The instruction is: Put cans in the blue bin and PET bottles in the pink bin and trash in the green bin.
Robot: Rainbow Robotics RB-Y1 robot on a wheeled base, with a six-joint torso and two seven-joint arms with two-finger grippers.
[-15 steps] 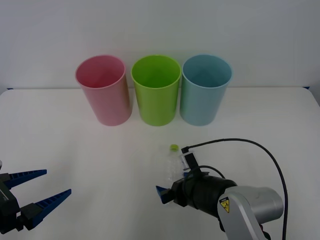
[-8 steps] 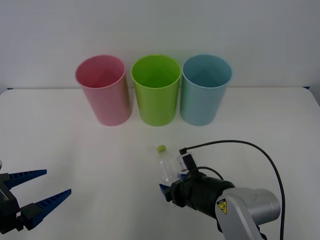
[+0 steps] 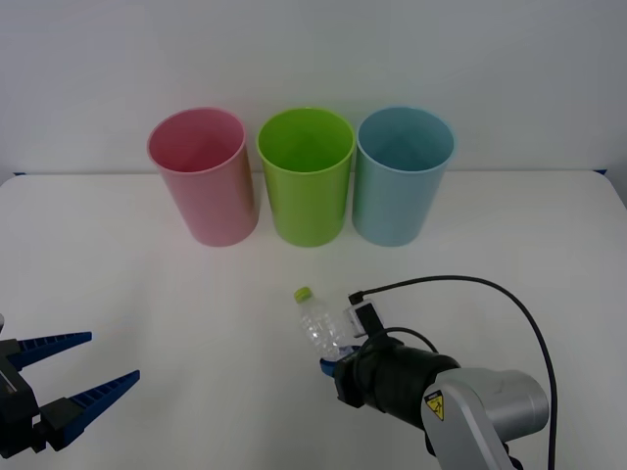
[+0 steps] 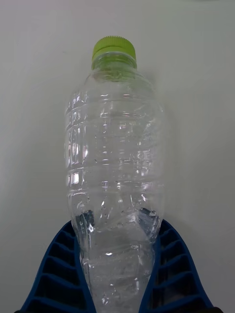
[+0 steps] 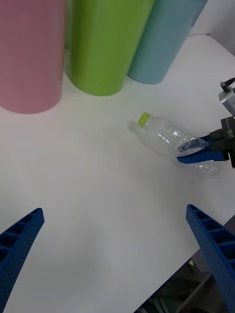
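A clear crinkled PET bottle (image 3: 317, 324) with a yellow-green cap is held at its base by my right gripper (image 3: 331, 367), cap pointing toward the bins. In the right wrist view both blue fingers (image 4: 169, 274) press the PET bottle (image 4: 115, 161). The left wrist view shows the PET bottle (image 5: 171, 139) in the right gripper (image 5: 198, 152). The pink bin (image 3: 203, 174), green bin (image 3: 306, 173) and blue bin (image 3: 402, 171) stand in a row at the back. My left gripper (image 3: 83, 377) is open near the front left corner, holding nothing.
The white table (image 3: 147, 294) stretches between the bins and the arms. A black cable (image 3: 509, 294) loops over the right arm. In the left wrist view the table's edge (image 5: 171, 279) runs close to my left fingers.
The right gripper has swung the bottle: its cap moved left and the bottle still lies on the table. The left arm has not moved.
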